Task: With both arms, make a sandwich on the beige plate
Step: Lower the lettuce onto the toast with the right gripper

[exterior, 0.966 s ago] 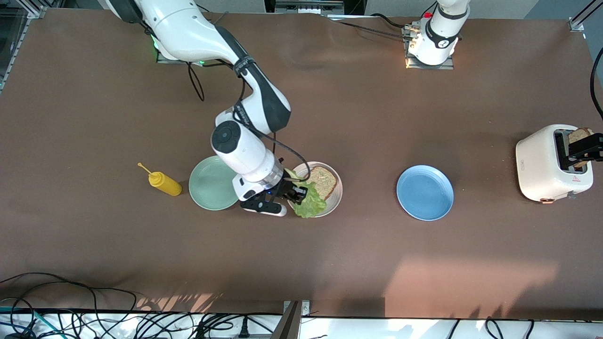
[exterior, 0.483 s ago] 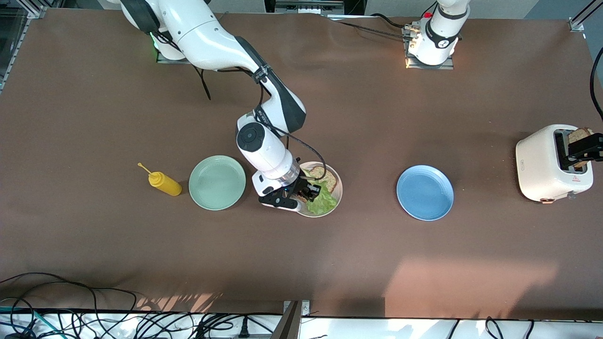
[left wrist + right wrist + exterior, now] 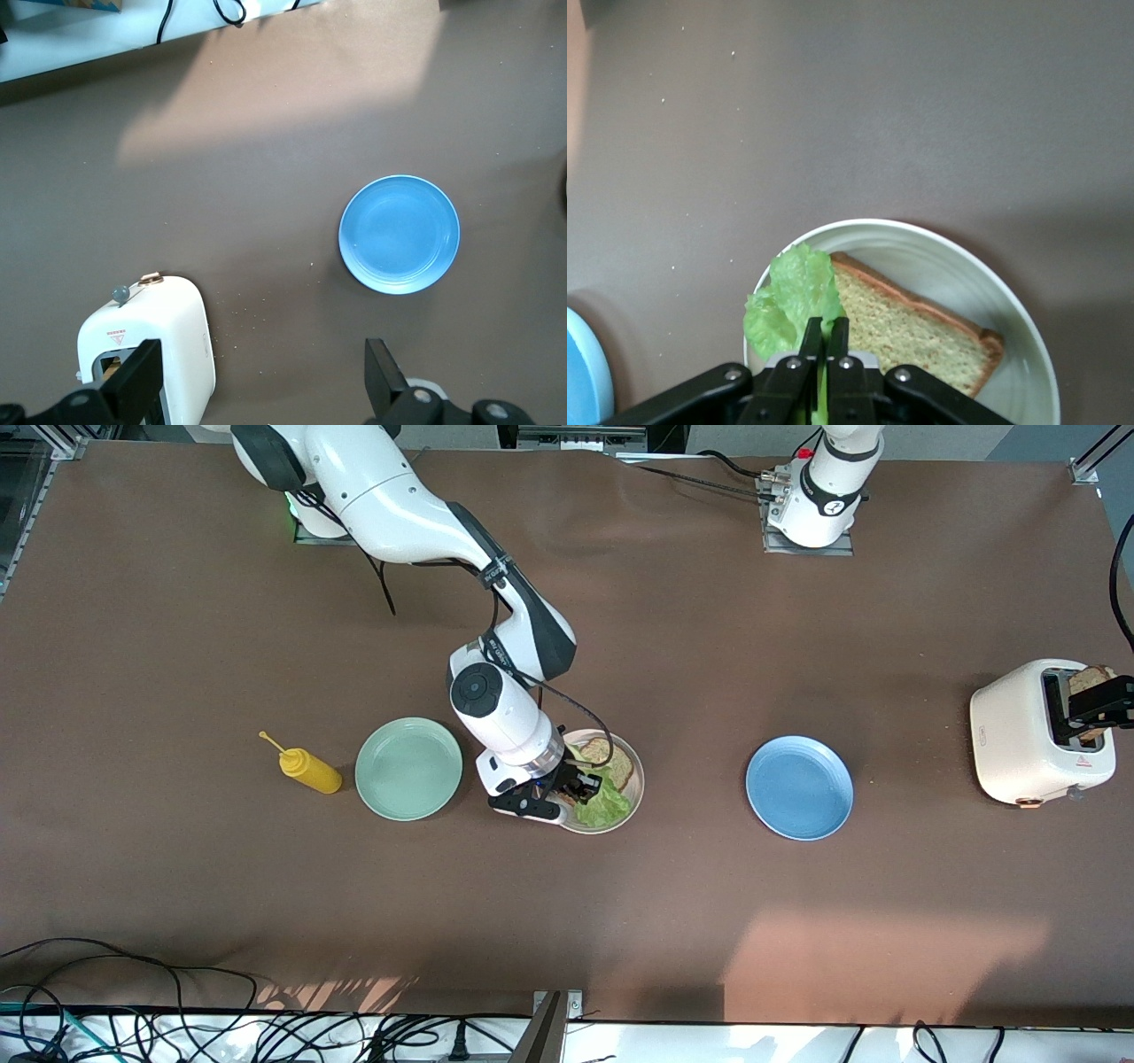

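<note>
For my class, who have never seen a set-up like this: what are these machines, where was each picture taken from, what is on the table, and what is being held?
Two white robot arms stand at a brown table. The wide picture looks down from across the table; the two others come from cameras on each arm's wrist.

On the table, from the right arm's end: a yellow squeeze bottle, a mint green plate, the beige plate with a slice of toast, a blue plate and a white toaster with another slice in its slot.

The right gripper, shut on a green lettuce leaf, is over the beige plate. The left gripper is open above the toaster, holding nothing.
</note>
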{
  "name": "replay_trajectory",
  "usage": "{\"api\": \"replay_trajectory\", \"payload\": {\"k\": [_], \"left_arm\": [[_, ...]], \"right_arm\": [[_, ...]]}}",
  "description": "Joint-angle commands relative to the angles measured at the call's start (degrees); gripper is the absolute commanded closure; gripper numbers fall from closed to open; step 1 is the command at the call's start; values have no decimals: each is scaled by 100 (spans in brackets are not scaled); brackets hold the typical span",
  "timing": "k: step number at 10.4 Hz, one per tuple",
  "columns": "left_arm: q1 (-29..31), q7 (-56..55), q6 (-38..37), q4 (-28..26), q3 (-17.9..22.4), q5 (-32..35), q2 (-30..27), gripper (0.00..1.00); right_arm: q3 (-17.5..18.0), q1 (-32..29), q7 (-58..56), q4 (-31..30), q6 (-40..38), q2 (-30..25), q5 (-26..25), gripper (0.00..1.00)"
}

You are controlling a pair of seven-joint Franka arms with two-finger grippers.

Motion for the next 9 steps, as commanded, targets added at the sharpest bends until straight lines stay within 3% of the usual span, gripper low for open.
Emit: {"api": "replay_trajectory", "payload": {"k": [1,5,9], "left_arm": [[32,16,-69,-2,-22,-65,-31,0],[23,16,-69,-10,-22,-65,-31,0],[32,16,-69,-10,-22,-65,-31,0]], "right_arm": [[-33,91,358,30,20,68,212,100],[11,74,639,-14,-67,-2,230,100],[160,-111,809,-14,-937,-389,230,100]]}}
